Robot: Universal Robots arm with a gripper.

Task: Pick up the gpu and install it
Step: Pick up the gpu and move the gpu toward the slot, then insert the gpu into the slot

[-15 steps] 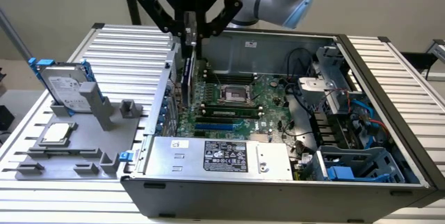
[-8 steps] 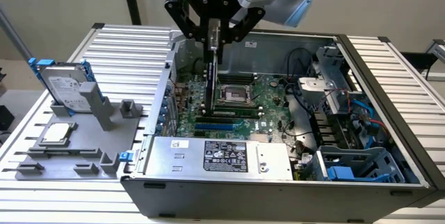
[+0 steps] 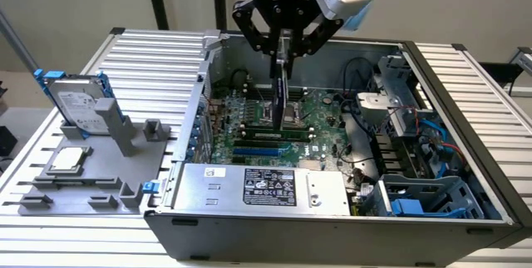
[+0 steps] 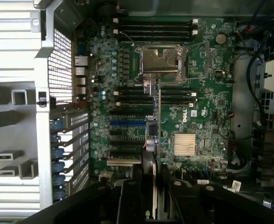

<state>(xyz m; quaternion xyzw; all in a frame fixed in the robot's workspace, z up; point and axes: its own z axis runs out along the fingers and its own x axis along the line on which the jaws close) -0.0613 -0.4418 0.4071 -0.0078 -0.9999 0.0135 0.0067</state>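
My gripper [image 3: 283, 55] hangs over the open computer case and is shut on the gpu [image 3: 280, 90]. The card is thin and dark and hangs edge-on, straight down from the fingers. Its lower end is above the green motherboard [image 3: 320, 109], close to the processor socket. In the wrist view the gpu [image 4: 157, 126] shows as a narrow vertical strip running out from between my fingers [image 4: 127, 198]. It crosses over the black and blue expansion slots [image 4: 127, 123] and stands apart from them. I cannot tell how high the card's lower edge is above the board.
The case wall [image 3: 199, 93] with its rear slot openings is on the exterior view's left. A power supply [image 3: 266, 187] fills the case front, with drive cages and cables [image 3: 415, 149] on the right. Outside the case, a grey fixture [image 3: 99, 174] holds a hard drive [image 3: 79, 103] and a chip [image 3: 68, 159].
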